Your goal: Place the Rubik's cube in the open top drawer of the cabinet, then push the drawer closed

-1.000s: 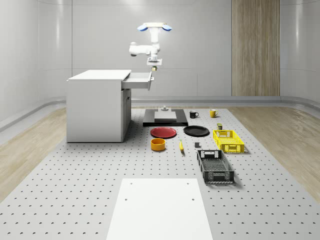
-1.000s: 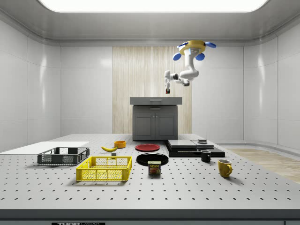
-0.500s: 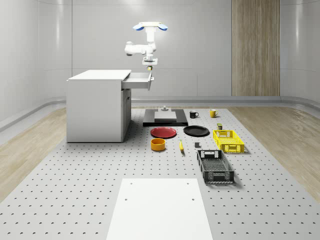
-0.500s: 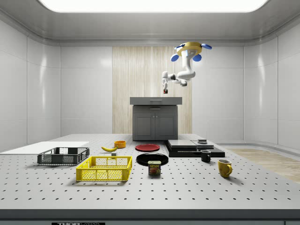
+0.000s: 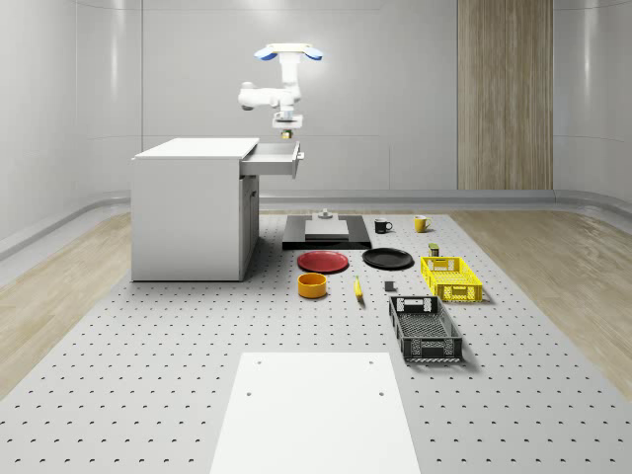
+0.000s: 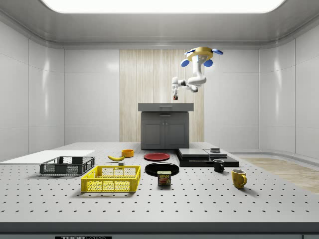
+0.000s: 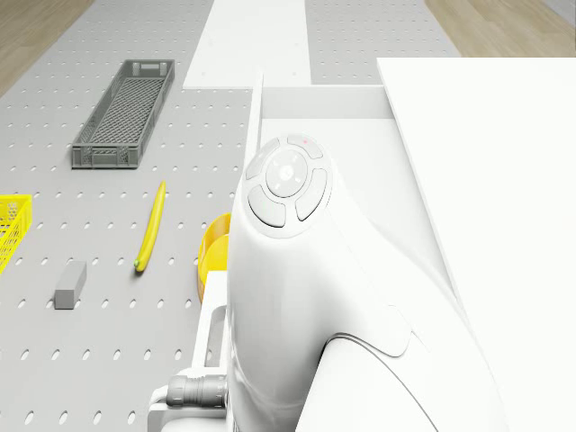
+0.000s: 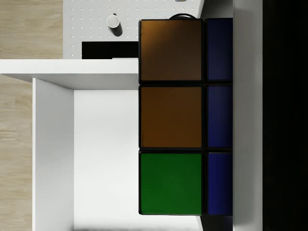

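Note:
The drone (image 5: 286, 51) hovers above the front end of the white cabinet (image 5: 193, 212), whose top drawer (image 5: 275, 158) stands pulled out toward the whole-scene view's right. Its arm hangs down, and the gripper (image 5: 286, 124) is shut on the Rubik's cube (image 5: 286, 132) just over the open drawer. In the side view the gripper (image 6: 174, 94) holds the cube (image 6: 174, 98) slightly above the cabinet top (image 6: 165, 106). The wrist view shows the cube (image 8: 171, 115), with orange, green and blue tiles, against a white finger (image 8: 248, 115), over the drawer's white floor (image 8: 106, 159).
On the floor past the cabinet lie a black platform (image 5: 326, 235), a red plate (image 5: 323, 261), a black plate (image 5: 387, 259), an orange bowl (image 5: 312, 285), a banana (image 5: 357, 288), a yellow crate (image 5: 451, 278), a grey crate (image 5: 425, 328) and two mugs (image 5: 383, 225).
Drone, arm and gripper have shifted toward the whole-scene view's left, from beyond the drawer's front to above the drawer. The cube stays in the gripper.

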Robot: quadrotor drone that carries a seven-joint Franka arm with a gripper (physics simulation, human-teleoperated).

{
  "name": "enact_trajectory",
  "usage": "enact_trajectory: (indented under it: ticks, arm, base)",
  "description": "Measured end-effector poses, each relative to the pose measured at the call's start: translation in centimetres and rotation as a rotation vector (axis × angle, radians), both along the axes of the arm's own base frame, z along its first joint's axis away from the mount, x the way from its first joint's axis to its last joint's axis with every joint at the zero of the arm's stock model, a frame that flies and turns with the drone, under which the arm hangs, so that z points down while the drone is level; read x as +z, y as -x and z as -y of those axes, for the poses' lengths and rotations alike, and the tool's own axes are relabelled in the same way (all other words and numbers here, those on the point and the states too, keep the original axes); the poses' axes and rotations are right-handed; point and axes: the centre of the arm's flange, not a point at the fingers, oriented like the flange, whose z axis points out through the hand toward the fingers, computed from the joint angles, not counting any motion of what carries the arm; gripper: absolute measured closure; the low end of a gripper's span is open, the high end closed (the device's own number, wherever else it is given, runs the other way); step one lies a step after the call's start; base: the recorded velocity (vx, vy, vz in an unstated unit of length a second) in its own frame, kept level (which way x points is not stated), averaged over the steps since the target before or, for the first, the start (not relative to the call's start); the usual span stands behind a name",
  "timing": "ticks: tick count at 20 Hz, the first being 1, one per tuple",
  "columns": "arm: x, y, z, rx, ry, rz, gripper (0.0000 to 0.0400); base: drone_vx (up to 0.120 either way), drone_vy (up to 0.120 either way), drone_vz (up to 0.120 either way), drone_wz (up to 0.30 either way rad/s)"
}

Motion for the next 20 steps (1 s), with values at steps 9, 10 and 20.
enact_trajectory:
  ticks: [9, 10, 20]
  arm:
    - [0.2, 0.0, 0.0, 0.0, 0.0, 0.0, 0.0075]
    - [0.5, 0.0, 0.0, 0.0, 0.0, 0.0, 0.0075]
    - [4.5, 0.0, -0.4, 0.0, 0.0, 0.0, 0.0075]
  base:
    - [0.0, -0.098, 0.0, 0.0]
    - [0.0, 0.0, 0.0, 0.0]
    - [0.0, 0.0, 0.0, 0.0]
